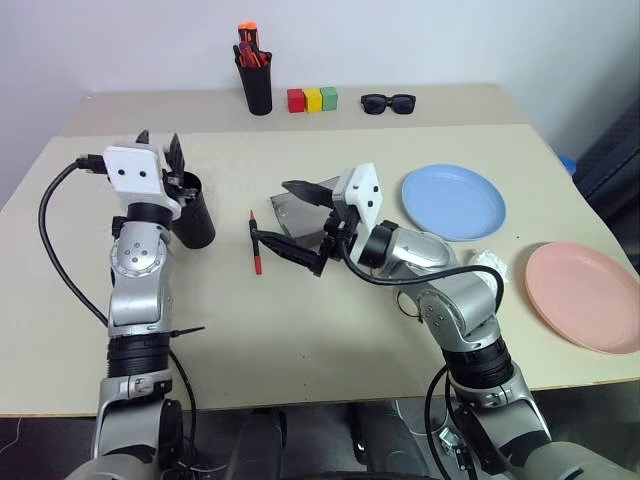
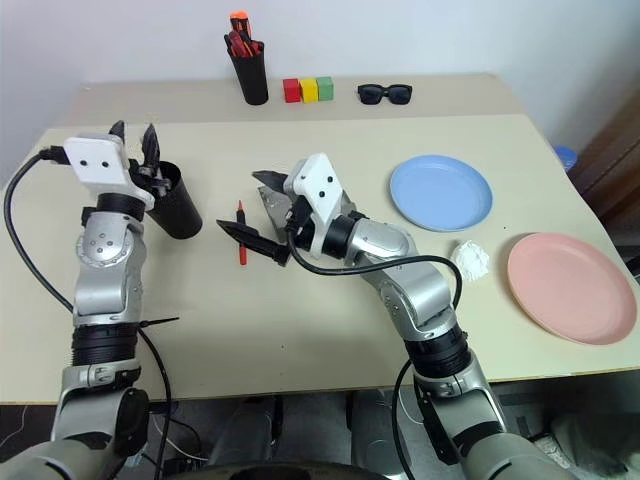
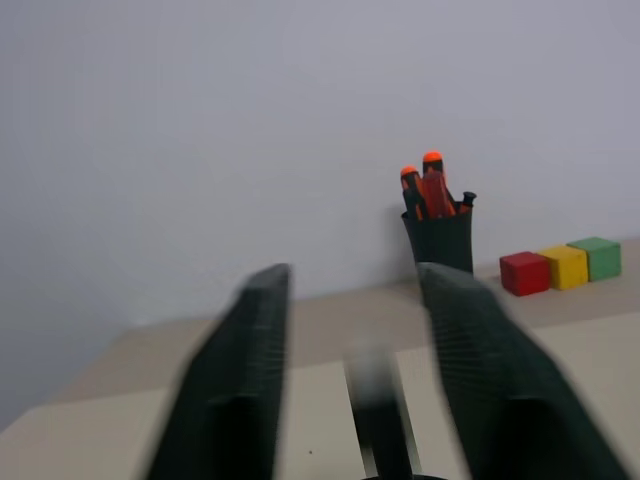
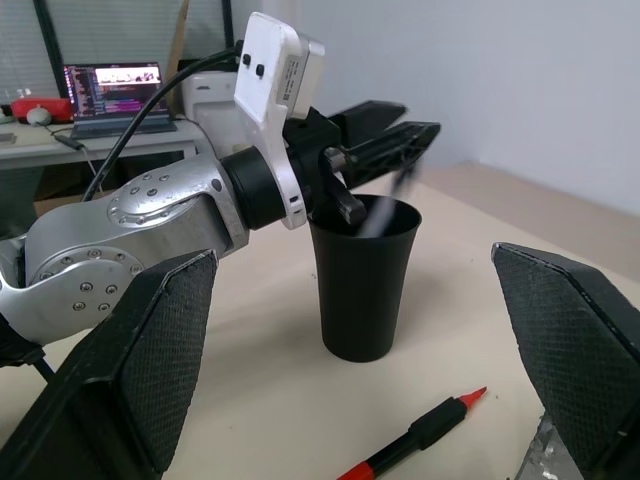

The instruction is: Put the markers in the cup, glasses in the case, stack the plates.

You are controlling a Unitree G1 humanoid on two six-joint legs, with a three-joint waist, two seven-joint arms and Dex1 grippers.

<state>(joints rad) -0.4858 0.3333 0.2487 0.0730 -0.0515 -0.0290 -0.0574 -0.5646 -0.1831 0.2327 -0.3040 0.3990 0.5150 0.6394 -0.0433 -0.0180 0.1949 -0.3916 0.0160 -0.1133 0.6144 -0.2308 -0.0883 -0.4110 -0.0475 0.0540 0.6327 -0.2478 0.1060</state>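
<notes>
The black cup (image 1: 196, 216) stands at the table's left. My left gripper (image 1: 160, 142) hangs just above its rim, open. A slim blurred marker (image 4: 387, 200) sits between the fingers (image 3: 240, 390), pointing down into the cup's mouth and touched by neither. A black marker with red ends (image 1: 255, 243) lies on the table right of the cup. My right gripper (image 1: 272, 210) is wide open beside it, in front of the grey case (image 1: 285, 215). The light blue plate (image 1: 453, 200) and the pink plate (image 1: 585, 295) lie apart on the right. The glasses are partly hidden by my right arm.
At the back stand a black pen holder (image 1: 256, 88) with orange-topped pens, three coloured blocks (image 1: 312, 99) and black sunglasses (image 1: 388, 102). A crumpled white tissue (image 1: 487, 262) lies between the plates. The pink plate is close to the table's right edge.
</notes>
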